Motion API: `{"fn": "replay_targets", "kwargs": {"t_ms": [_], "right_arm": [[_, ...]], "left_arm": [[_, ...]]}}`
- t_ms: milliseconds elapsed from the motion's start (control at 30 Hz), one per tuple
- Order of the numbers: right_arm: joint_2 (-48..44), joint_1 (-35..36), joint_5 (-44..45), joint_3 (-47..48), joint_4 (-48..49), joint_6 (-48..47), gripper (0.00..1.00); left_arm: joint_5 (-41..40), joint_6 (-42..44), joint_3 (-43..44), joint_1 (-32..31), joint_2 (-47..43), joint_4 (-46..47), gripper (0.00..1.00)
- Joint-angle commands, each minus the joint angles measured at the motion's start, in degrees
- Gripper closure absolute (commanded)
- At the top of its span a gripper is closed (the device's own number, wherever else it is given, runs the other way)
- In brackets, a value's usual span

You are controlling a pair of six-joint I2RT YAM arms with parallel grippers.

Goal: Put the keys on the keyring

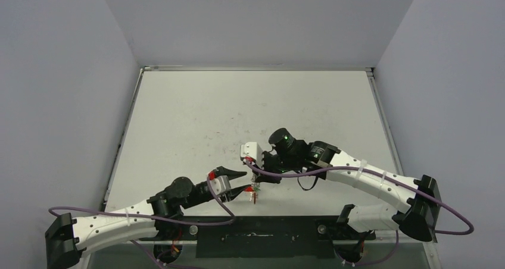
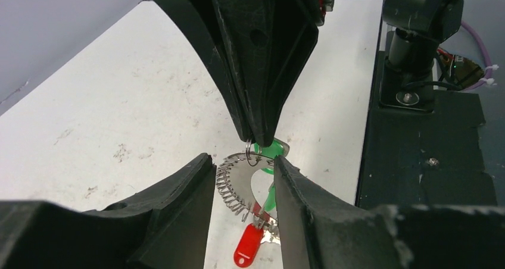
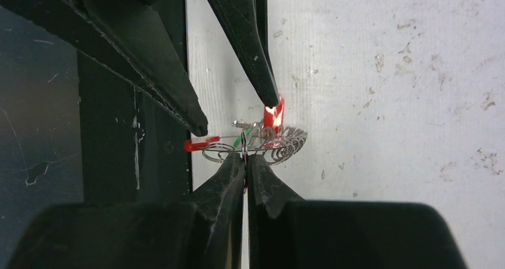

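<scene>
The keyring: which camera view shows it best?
The left wrist view: the keyring faces the camera, coils and red part distinct. The right wrist view shows it nearly edge-on; the top view, only a red speck.

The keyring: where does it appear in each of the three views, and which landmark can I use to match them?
Top external: the keyring is low centre, between the left gripper and the right gripper.
Left wrist: the keyring is lower centre, between the left gripper's fingers.
Right wrist: the keyring is at centre, just above the right gripper's fingers.
Shared landmark: the black base plate beside it.
</scene>
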Motion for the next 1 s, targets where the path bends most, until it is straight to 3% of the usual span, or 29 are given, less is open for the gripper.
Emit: {"fn": "replay_targets", "kwargs": {"t_ms": [0, 333, 633, 967], "right_arm": [[3.02, 1.21, 2.12, 5.05, -6.6, 0.7, 1.0], [3.43, 1.72, 0.03, 5.04, -5.45, 0.9, 1.0], [4.09, 2.13, -0.68, 5.06, -4.71, 1.21, 1.0], [4.45, 2.41, -0.51, 5.08, -4.69, 1.13, 1.0]], "left_arm": [[-1.41, 0.64, 3.83, -0.29, 2.26, -2.52, 0.61], [2.75, 1.29, 5.31, -0.29, 7.5, -0.89, 0.68], [5.29, 1.05, 5.9, -0.29, 11.97, 2.62, 0.68], [6.49, 1.46, 7.05, -0.29, 14.91, 4.38, 0.78]]}}
